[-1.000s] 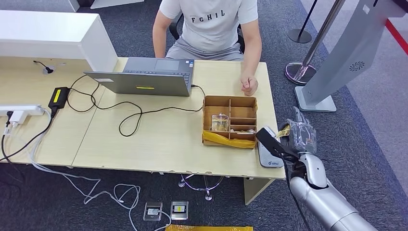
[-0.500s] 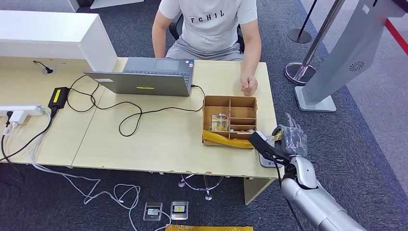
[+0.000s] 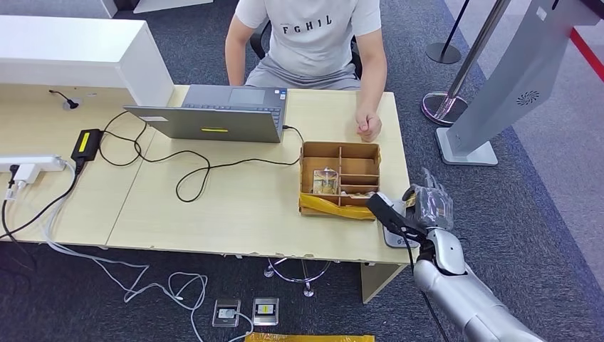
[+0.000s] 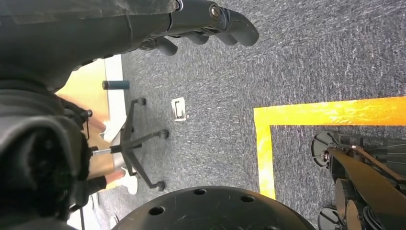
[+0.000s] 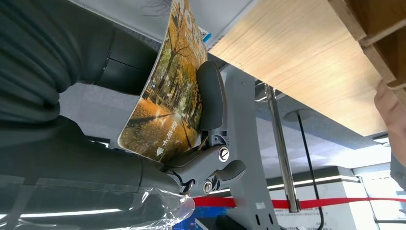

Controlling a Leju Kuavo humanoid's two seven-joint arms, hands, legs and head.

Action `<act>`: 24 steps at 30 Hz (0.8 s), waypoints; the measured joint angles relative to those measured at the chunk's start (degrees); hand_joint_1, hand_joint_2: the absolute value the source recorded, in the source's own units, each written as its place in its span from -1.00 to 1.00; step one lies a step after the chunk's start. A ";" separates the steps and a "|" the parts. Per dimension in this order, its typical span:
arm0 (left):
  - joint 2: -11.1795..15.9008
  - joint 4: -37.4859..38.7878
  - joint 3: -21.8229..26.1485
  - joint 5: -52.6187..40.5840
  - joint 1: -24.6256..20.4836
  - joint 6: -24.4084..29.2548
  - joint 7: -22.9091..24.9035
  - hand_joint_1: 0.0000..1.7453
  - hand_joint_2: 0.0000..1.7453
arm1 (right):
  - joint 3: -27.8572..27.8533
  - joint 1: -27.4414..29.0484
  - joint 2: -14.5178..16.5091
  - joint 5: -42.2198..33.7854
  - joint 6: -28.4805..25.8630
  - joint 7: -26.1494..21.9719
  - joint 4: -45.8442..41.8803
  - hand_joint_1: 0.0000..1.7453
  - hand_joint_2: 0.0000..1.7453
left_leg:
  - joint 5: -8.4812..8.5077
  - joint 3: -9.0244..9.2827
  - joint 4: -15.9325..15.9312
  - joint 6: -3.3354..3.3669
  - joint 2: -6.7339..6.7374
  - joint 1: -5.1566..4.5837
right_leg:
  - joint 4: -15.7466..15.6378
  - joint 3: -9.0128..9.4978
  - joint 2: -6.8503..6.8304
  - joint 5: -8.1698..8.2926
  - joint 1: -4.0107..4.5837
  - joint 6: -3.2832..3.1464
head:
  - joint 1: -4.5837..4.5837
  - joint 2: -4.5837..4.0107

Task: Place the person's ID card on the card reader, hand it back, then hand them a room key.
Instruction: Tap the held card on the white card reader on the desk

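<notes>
My right hand (image 3: 427, 206) hovers at the table's front right corner and pinches a card with an autumn-tree picture (image 5: 167, 91) between thumb and fingers (image 5: 210, 96). In the head view the card (image 3: 412, 201) shows as a small yellow patch by the hand. The card's far edge sits at the white card reader (image 3: 394, 234), which the hand partly hides; whether they touch I cannot tell. A wooden compartment box (image 3: 340, 152) with cards inside stands just left of the reader. The person's fist (image 3: 369, 127) rests on the table beyond the box. My left hand (image 4: 206, 19) hangs over the carpet, holding nothing.
A laptop (image 3: 214, 114) with its cable looped across the table (image 3: 235, 206) sits before the seated person. A power brick (image 3: 87, 143) and strip (image 3: 28, 165) lie at the left. A silver kiosk stand (image 3: 498, 92) and a stanchion base (image 3: 441, 107) stand right of the table.
My right hand with the card has moved down a little at the card reader's edge. In the last half second it barely shifted.
</notes>
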 joint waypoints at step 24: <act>-0.27 0.02 0.89 0.01 0.02 0.79 -0.09 -1.00 -1.00 | -0.07 -1.18 0.67 -3.01 -0.15 0.97 5.11 1.00 1.00 | 0.00 0.09 0.00 0.00 0.13 0.00 | 0.00 0.00 0.13 0.00 0.00 0.00 | -0.01 0.00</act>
